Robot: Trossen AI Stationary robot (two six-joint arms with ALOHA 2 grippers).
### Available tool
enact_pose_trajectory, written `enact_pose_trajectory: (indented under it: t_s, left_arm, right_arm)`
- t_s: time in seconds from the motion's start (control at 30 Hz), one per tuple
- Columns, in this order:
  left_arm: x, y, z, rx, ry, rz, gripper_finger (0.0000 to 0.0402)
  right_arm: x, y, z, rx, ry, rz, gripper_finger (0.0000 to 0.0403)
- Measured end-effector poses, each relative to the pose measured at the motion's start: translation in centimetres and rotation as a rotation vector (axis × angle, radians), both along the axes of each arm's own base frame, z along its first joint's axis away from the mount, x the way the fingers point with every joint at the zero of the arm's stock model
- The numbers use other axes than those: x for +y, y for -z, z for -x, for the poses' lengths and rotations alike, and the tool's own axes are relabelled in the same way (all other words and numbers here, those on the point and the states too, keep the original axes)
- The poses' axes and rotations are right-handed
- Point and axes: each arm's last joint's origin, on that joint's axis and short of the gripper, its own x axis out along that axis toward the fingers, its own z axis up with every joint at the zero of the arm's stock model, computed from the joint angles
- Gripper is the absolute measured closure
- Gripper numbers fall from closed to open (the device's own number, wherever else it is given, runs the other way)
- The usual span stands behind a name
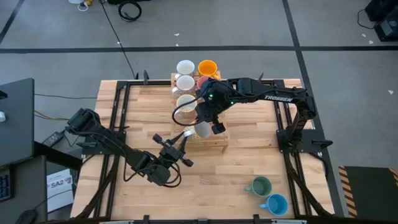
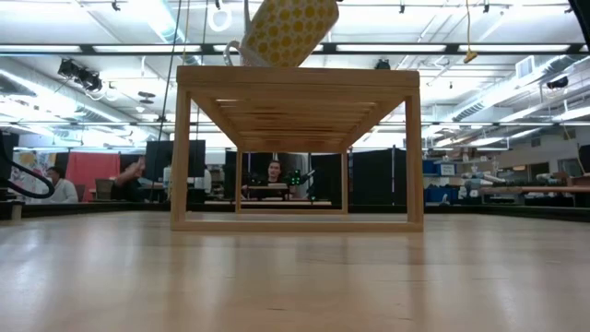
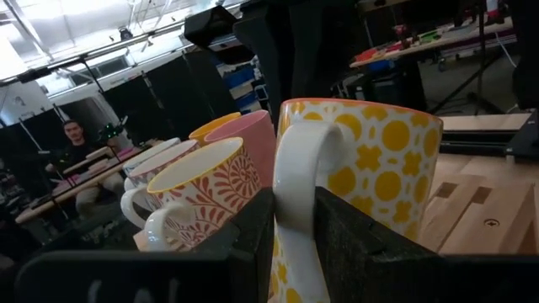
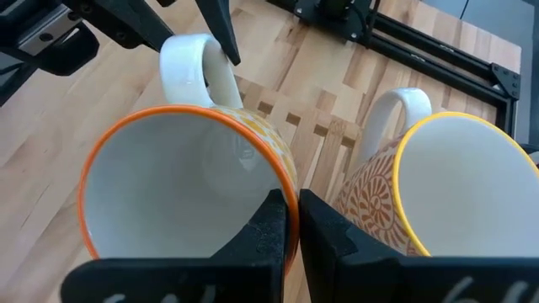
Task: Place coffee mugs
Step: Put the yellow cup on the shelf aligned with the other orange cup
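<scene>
Both grippers pinch yellow-dotted mug (image 3: pixel 370 177), upright, handle toward left arm.

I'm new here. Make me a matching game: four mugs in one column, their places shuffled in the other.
1 yellow-dotted mug
2 orange mug
3 green mug
4 blue mug

A on the table, nearest its corner
B on the wooden rack
C on the table, beside the blue mug
D held by left gripper and right gripper

Pairs: 1-D, 2-B, 3-C, 4-A
</scene>
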Motion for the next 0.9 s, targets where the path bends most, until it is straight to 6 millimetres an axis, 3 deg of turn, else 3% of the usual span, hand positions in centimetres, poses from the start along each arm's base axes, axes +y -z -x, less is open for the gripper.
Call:
enact_pose_trajectory:
  t_s: [0.53,0.9]
  left_arm:
    - [0.5,0.0,-0.5,0.022,0.047,0.004,0.0299]
    - [-1.0,-0.7,0.9,0.075,0.073,-0.047,0.0299]
  right_arm:
    - [-0.2,0.2,0.7,0.060,0.012,0.004,0.0379]
    - [-0.4,0.3,0.7,0.063,0.012,-0.002,0.0379]
